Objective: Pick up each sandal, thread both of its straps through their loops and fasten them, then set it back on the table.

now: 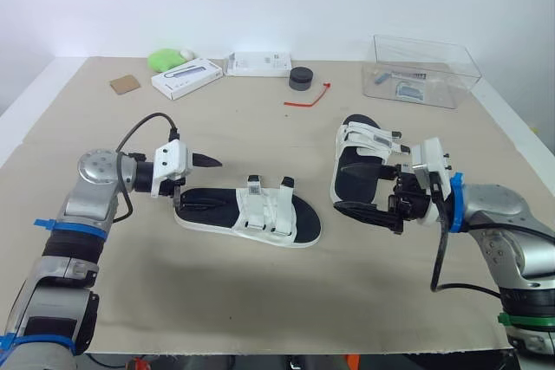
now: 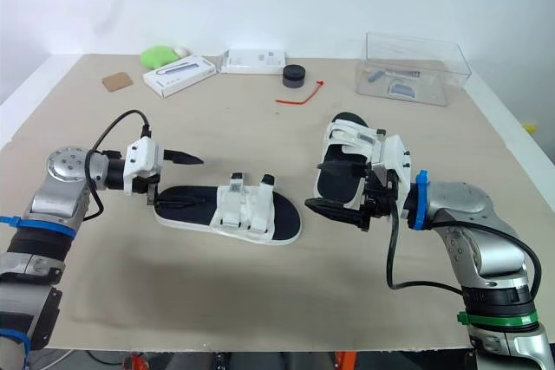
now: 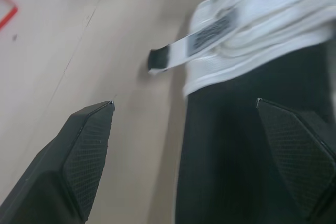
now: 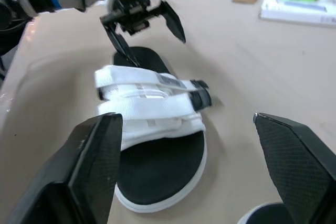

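One sandal (image 1: pixel 251 214), with a black footbed and white straps, lies flat at the table's middle. My left gripper (image 1: pixel 198 181) is open at its heel end, one finger (image 3: pixel 294 150) over the footbed and the other (image 3: pixel 84 156) over the table beside it. A loose strap end (image 3: pixel 173 56) sticks out sideways from the white straps. The second sandal (image 1: pixel 357 166) lies to the right, toe away from me. My right gripper (image 1: pixel 381 184) is wide open just beside its near right edge, nothing between its fingers. The right wrist view looks across at the first sandal (image 4: pixel 152 103) and the left gripper (image 4: pixel 152 45).
Along the back stand a clear plastic box (image 1: pixel 425 71), a black round puck (image 1: pixel 301 78), a red tie (image 1: pixel 308 100), two white boxes (image 1: pixel 186 77) (image 1: pixel 258 63), a green object (image 1: pixel 165 60) and a brown card (image 1: pixel 124 84). The table's front edge (image 1: pixel 260 351) is near.
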You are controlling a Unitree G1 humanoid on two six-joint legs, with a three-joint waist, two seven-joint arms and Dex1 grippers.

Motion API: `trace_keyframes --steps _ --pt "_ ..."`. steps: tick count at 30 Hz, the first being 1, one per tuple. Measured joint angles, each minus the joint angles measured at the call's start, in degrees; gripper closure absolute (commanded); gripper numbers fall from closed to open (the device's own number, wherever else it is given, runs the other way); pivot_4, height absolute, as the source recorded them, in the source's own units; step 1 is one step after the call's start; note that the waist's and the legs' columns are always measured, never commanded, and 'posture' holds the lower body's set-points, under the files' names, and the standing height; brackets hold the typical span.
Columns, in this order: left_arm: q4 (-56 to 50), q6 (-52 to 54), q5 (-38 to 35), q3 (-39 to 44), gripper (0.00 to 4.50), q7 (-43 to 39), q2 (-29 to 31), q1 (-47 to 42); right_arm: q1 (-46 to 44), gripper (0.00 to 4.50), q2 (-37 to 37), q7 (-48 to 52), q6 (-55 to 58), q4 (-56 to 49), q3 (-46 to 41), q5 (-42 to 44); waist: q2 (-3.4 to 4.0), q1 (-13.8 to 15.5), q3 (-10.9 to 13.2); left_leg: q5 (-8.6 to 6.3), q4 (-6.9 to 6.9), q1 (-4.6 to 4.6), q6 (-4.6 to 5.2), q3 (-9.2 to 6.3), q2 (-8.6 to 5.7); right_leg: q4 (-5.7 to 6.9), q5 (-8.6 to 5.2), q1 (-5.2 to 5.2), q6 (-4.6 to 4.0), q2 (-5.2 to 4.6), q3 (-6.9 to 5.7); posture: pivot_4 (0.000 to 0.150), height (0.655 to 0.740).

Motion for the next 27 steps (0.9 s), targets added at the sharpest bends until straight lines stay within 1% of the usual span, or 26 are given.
trace_keyframes --steps 6,13,16,17,18,19,20,21,24,25,26,27 --pt "-1.6 -3.7 0.9 -1.7 0.00 0.8 -1.0 1.5 0.2 0.10 0.1 1.1 -3.9 0.0 0.0 -0.1 0.00 0.0 0.0 0.01 0.01 0.02 0.00 0.12 0.06 0.03 0.01 0.00 -0.02 0.06 0.00 0.150 0.7400" --pt "1.0 -8.5 2.7 -4.6 0.00 3.2 -6.0 -0.1 0.1 0.10 0.5 -0.1 -6.8 0.0 1.1 -2.7 0.00 0.0 0.0 0.01 0.03 0.01 0.00 0.15 0.02 0.03 0.02 0.00 -0.02 0.04 0.03 0.150 0.7400" --pt "3.1 -8.6 2.8 -5.6 0.00 4.2 -9.5 -2.2 0.1 0.10 0.5 -0.8 -8.4 0.1 1.2 -4.2 0.00 0.0 0.0 0.01 0.06 -0.01 0.00 0.16 0.01 0.04 0.03 0.00 -0.01 0.04 0.04 0.150 0.7400" --pt "3.7 -8.6 2.9 -6.1 0.52 4.4 -9.9 -2.8 0.2 0.00 0.5 -1.0 -8.7 0.1 1.2 -4.5 0.00 0.0 0.0 0.01 0.06 -0.01 0.00 0.15 0.01 0.04 0.03 0.00 -0.01 0.04 0.03 0.150 0.7400" --pt "4.3 -8.7 3.1 -6.4 0.65 4.8 -10.5 -3.3 0.2 0.00 0.5 -1.1 -9.1 0.1 1.2 -4.8 0.00 0.0 0.0 0.01 0.06 -0.01 0.00 0.16 0.01 0.04 0.03 0.00 -0.01 0.05 0.04 0.150 0.7400" --pt "5.4 -9.1 3.4 -6.6 1.06 5.0 -11.0 -4.1 0.5 0.00 0.5 -1.2 -9.6 0.1 1.2 -5.2 0.00 0.0 0.0 0.01 0.06 0.00 0.00 0.15 0.01 0.04 0.03 0.00 -0.01 0.06 0.04 0.150 0.7400" --pt "6.4 -9.4 3.8 -6.7 1.56 5.2 -11.2 -4.5 0.8 0.00 0.5 -1.2 -9.9 0.1 1.2 -5.4 0.00 0.0 0.0 0.01 0.06 0.00 0.00 0.15 0.02 0.04 0.03 0.00 -0.01 0.07 0.04 0.150 0.7400" --pt "7.1 -9.8 3.9 -6.9 1.96 5.2 -11.2 -4.7 1.3 0.00 0.6 -1.2 -10.0 0.1 1.2 -5.6 0.00 0.0 0.0 0.01 0.06 0.00 0.00 0.16 0.02 0.04 0.04 -0.01 -0.01 0.08 0.05 0.150 0.7400" --pt "9.1 -11.0 4.0 -6.9 3.47 5.9 -11.6 -4.9 2.3 0.00 0.6 -1.4 -10.3 0.1 1.2 -5.6 0.00 -0.1 0.0 0.01 0.06 0.01 0.00 0.15 0.06 0.06 0.05 -0.03 -0.04 0.12 0.07 0.150 0.7400" --pt "9.5 -11.6 4.1 -6.9 3.67 6.3 -11.7 -5.4 2.3 0.00 0.6 -1.5 -10.3 0.1 1.2 -5.6 0.00 -0.1 0.0 0.01 0.07 0.02 0.00 0.15 0.06 0.06 0.06 -0.01 -0.05 0.12 0.06 0.150 0.7400" --pt "9.6 -11.7 4.1 -6.9 4.30 6.3 -11.7 -5.7 2.3 0.00 0.6 -1.6 -10.3 0.1 1.2 -5.6 0.00 0.0 0.0 0.01 0.08 0.02 0.00 0.15 0.06 0.07 0.06 0.00 -0.06 0.12 0.06 0.150 0.7400" --pt "9.7 -11.7 4.1 -6.9 4.43 6.4 -11.7 -5.8 2.3 0.00 0.6 -1.6 -10.3 0.1 1.2 -5.6 0.00 0.0 0.0 0.01 0.08 0.03 0.01 0.16 0.05 0.07 0.06 0.00 -0.05 0.12 0.07 0.150 0.7400"
